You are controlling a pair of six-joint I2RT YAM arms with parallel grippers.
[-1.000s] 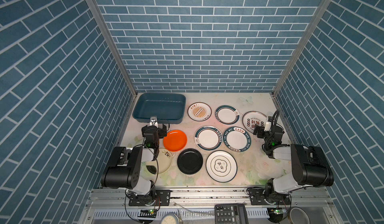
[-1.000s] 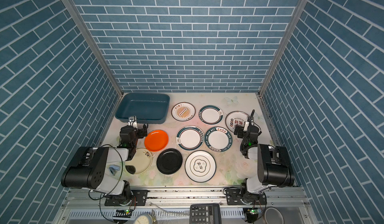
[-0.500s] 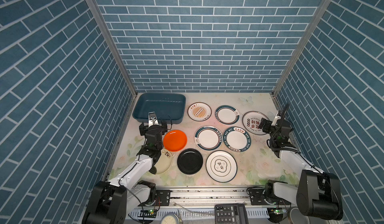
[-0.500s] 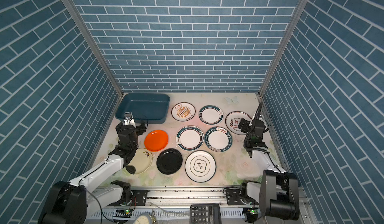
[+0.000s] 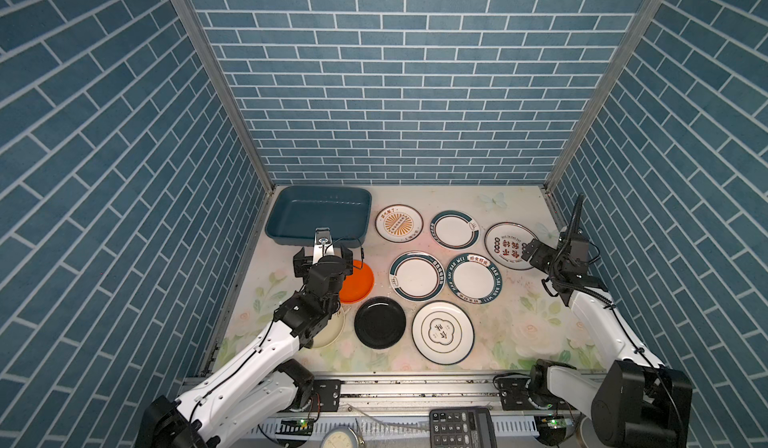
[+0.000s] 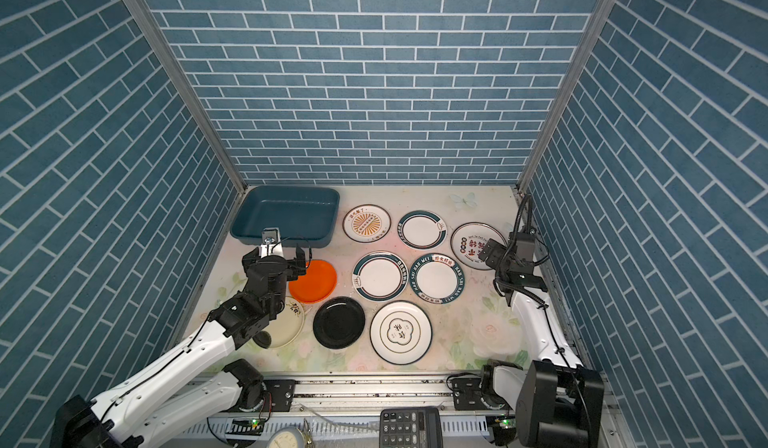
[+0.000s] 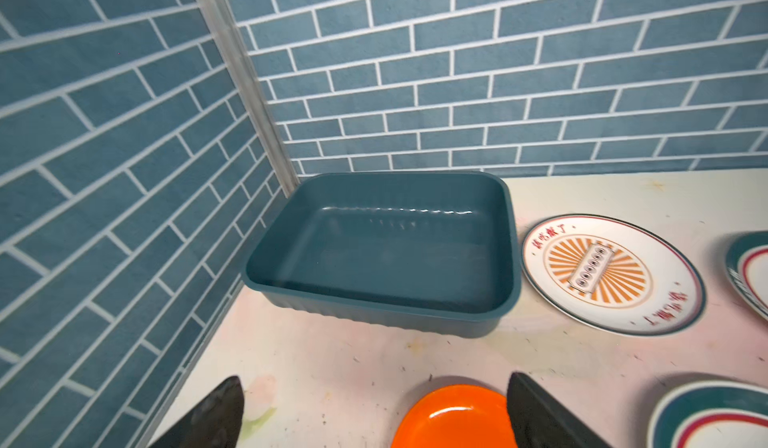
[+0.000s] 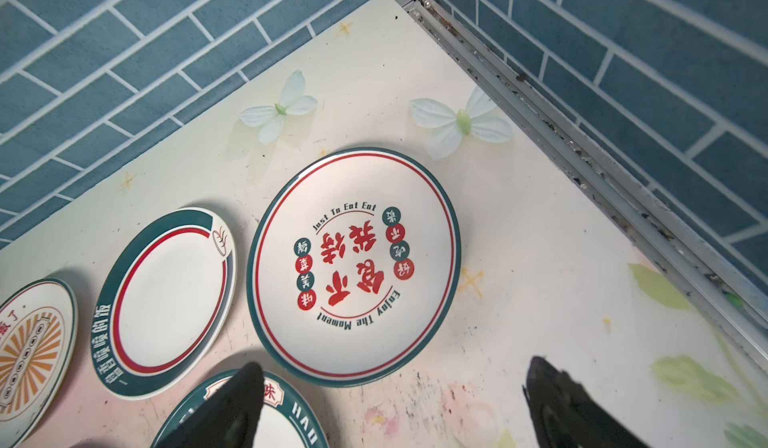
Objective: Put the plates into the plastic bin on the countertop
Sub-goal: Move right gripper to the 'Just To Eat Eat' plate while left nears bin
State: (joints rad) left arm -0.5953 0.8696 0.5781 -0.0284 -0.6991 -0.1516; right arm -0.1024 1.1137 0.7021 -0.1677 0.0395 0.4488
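The empty dark teal plastic bin (image 5: 318,217) (image 7: 386,250) stands in the back left corner of the flowered countertop (image 5: 519,321). Several plates lie flat on the countertop: orange (image 5: 358,283) (image 7: 453,417), black (image 5: 380,322), cream (image 6: 286,321) partly under my left arm, a sunburst one (image 5: 399,223) and teal-rimmed white ones (image 5: 414,276). My left gripper (image 5: 323,258) (image 7: 374,383) hangs open over the orange plate's left edge, just short of the bin. My right gripper (image 5: 534,254) (image 8: 397,367) is open and empty beside the red-lettered plate (image 5: 509,245) (image 8: 353,265).
Blue brick walls close in the back and both sides. A grey metal rail (image 5: 415,383) runs along the front edge, with a calculator (image 5: 461,427) and a white dial-faced disc (image 5: 340,439) below it. A metal strip (image 8: 582,154) lines the right wall's foot.
Both arms have raised their grippers and swung their elbows back. The left gripper has moved a little right, toward the orange plate; the right one has edged right, away from the lettered plate. No plate has moved.
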